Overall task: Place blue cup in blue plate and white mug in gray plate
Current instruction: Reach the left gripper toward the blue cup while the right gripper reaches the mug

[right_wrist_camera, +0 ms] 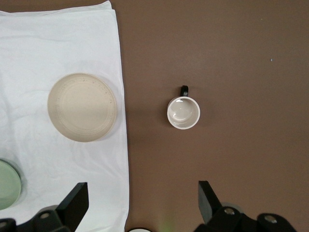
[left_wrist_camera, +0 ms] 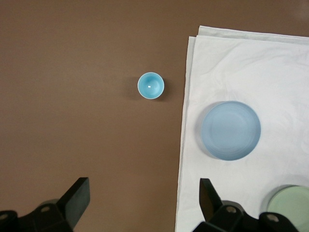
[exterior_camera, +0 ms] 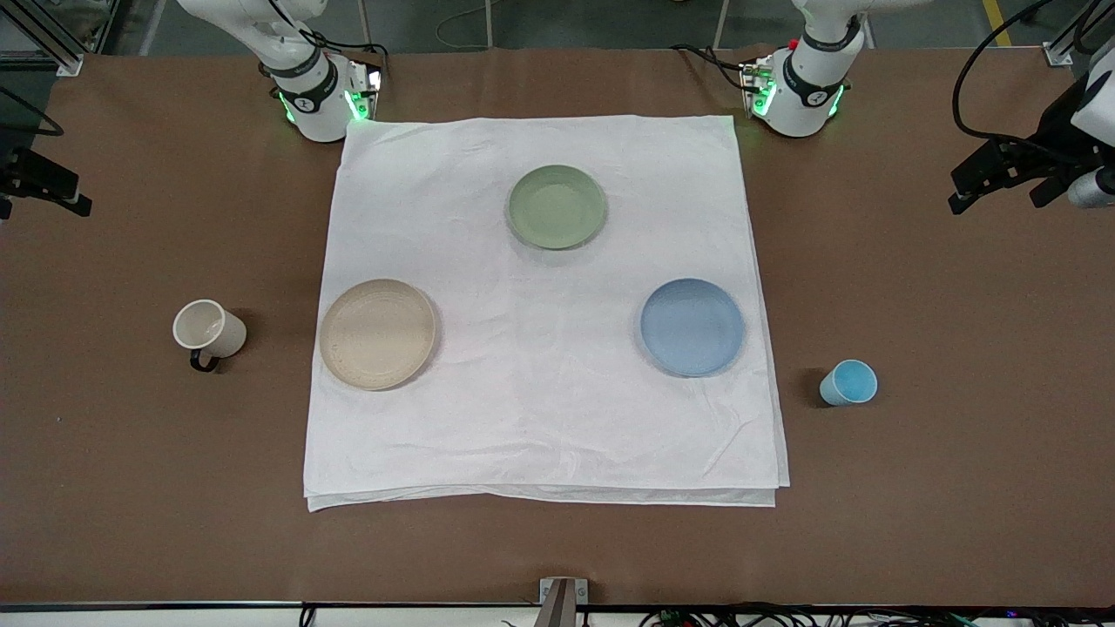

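Observation:
The blue cup point(exterior_camera: 848, 383) point(left_wrist_camera: 150, 85) stands upright on the bare brown table, beside the white cloth toward the left arm's end. The blue plate point(exterior_camera: 692, 326) point(left_wrist_camera: 231, 130) lies on the cloth and has nothing on it. The white mug point(exterior_camera: 209, 329) point(right_wrist_camera: 183, 113) stands upright on the bare table toward the right arm's end, its black handle pointing toward the front camera. The gray plate point(exterior_camera: 377, 333) point(right_wrist_camera: 82, 113) lies on the cloth and has nothing on it. My left gripper point(left_wrist_camera: 145, 203) is open, high over the table. My right gripper point(right_wrist_camera: 143, 203) is open, high over the cloth's edge.
A sage-green plate point(exterior_camera: 557, 206) lies on the white cloth point(exterior_camera: 540, 418), nearer the robots' bases than the other two plates. The cloth covers the table's middle, with brown tabletop point(exterior_camera: 941, 488) around it. The arm bases point(exterior_camera: 318, 96) stand at the table's edge.

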Controlling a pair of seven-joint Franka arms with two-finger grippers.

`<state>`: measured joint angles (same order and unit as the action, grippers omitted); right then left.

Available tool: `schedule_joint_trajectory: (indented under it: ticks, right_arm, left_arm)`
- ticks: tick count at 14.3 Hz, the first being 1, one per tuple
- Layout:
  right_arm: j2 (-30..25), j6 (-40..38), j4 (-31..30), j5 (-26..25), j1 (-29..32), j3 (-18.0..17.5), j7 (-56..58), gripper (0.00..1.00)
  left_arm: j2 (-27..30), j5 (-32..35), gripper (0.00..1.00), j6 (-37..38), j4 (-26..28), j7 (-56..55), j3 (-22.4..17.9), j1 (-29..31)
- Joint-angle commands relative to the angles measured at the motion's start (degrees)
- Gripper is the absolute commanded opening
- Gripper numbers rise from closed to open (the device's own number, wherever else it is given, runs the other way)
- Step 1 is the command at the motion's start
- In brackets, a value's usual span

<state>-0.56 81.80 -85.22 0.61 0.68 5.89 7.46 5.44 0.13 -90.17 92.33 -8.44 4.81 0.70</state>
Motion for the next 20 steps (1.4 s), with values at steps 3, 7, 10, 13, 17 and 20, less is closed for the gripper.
schedule_joint_trajectory:
  ticks: [3, 7, 10, 13, 17, 20]
  right_arm:
    - [-2.5, 0.6, -2.3, 1.2, 0.8, -0.6, 0.4, 1.00]
    - [-2.5, 0.9, -2.3, 1.8, 0.7, -0.7, 0.5, 1.00]
    - [-2.3, 0.8, -2.3, 1.7, 0.8, -0.7, 0.8, 1.00]
    - [-2.3, 1.4, -2.4, 1.6, 0.7, -0.7, 0.8, 1.00]
    - [-2.3, 1.5, -2.3, 1.6, 0.6, -0.8, 0.8, 1.00]
    - [-2.3, 1.6, -2.3, 1.6, 0.7, -0.8, 0.7, 1.00]
  left_arm:
    - [-2.0, -0.8, 1.00, 0.3, -1.5, 1.1, -0.2, 0.4]
    - [-10.7, 2.1, 1.00, -3.3, -1.7, 1.1, -0.2, 0.4]
    - [-16.6, 2.7, 1.00, -10.6, -0.3, -0.2, -0.2, 1.0]
    - [-22.3, 2.7, 1.00, -16.9, 0.3, -0.4, -0.2, 2.8]
    - [-29.1, 3.7, 1.00, -22.6, 0.4, -0.2, -0.3, 4.2]
    - [-32.0, 5.7, 1.00, -25.3, 0.0, 0.5, -0.2, 5.2]
